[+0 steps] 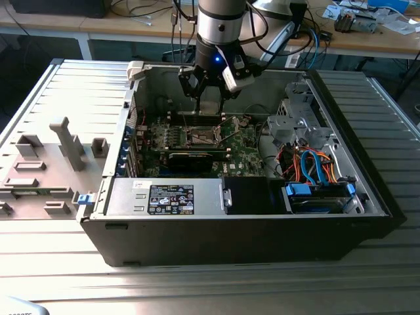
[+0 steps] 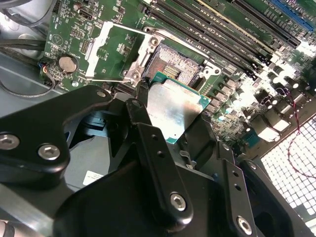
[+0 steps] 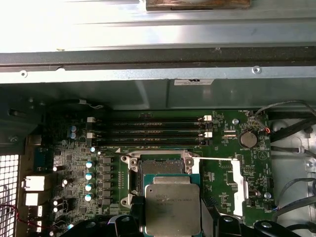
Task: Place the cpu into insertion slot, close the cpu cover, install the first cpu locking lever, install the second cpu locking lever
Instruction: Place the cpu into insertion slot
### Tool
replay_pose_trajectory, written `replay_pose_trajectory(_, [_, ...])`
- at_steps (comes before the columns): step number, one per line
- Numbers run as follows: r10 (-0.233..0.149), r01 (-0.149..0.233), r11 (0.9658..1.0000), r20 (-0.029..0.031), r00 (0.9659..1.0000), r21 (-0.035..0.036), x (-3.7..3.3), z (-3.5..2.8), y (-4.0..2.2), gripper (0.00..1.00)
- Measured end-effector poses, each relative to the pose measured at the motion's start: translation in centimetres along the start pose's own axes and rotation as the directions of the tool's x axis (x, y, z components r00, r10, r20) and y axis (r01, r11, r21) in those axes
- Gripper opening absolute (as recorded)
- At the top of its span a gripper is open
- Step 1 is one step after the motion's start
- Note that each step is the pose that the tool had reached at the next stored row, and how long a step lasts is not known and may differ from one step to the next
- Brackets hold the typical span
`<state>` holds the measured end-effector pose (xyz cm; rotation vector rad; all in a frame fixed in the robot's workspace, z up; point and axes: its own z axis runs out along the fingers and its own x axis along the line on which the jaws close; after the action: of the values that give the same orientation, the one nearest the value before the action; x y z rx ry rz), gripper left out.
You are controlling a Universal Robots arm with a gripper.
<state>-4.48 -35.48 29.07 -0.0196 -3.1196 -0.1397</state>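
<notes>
One cpu [image 3: 173,210] in gripper [image 2: 174,114], nr insertion slot [image 2: 175,61]; cpu cover [image 2: 109,48] open.

You have an open computer case [image 1: 230,239] lying on a ribbed metal table [image 1: 197,292]. Inside it, note:
- a power supply [image 1: 125,193] along the near wall
- blue and orange cables [image 1: 314,164] below a grey drive cage [image 1: 295,121] at the exterior view's right
- rows of black memory slots [image 3: 148,126] and a coin battery [image 3: 248,139] on the circuit board [image 3: 219,173] in the first wrist view

A grey plastic panel [image 1: 39,174] rests on the table at the exterior view's left.

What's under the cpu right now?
Held by the gripper, the cpu hides one edge of the open insertion slot; its exposed part looks empty, the rest beneath is covered.
</notes>
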Motion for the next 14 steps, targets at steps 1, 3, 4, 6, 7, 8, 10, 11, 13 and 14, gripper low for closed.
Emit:
replay_pose_trajectory(1, [0.000, 0.000, 1.0000, 0.0000, 1.0000, 0.0000, 0.00, 0.01, 0.00, 0.54])
replay_pose_trajectory(3, [0.000, 0.000, 1.0000, 0.0000, 1.0000, 0.0000, 0.00, 0.06, -0.01, 0.54])
replay_pose_trajectory(4, [0.000, 0.000, 1.0000, 0.0000, 1.0000, 0.0000, 0.00, 0.07, -0.01, 0.54])
replay_pose_trajectory(6, [0.000, 0.000, 1.0000, 0.0000, 1.0000, 0.0000, 0.00, 0.11, -0.01, 0.54])
replay_pose_trajectory(7, [0.000, 0.000, 1.0000, 0.0000, 1.0000, 0.0000, 0.00, 0.12, -0.01, 0.54])
replay_pose_trajectory(8, [0.000, 0.000, 1.0000, 0.0000, 1.0000, 0.0000, 0.00, 0.14, -0.01, 0.54])
replay_pose_trajectory(10, [0.000, 0.000, 1.0000, 0.0001, 1.0000, 0.0000, 0.03, 0.17, -0.02, 0.54])
replay_pose_trajectory(11, [0.000, 0.000, 1.0000, 0.0001, 1.0000, -0.0001, 0.05, 0.20, -0.02, 0.54])
replay_pose_trajectory(13, [0.000, 0.000, 1.0000, 0.0001, 1.0000, 0.0000, 0.10, 0.29, -0.03, 0.54])
replay_pose_trajectory(14, [0.000, 0.000, 1.0000, 0.0000, 1.0000, 0.0000, 0.11, 0.32, -0.03, 0.54])
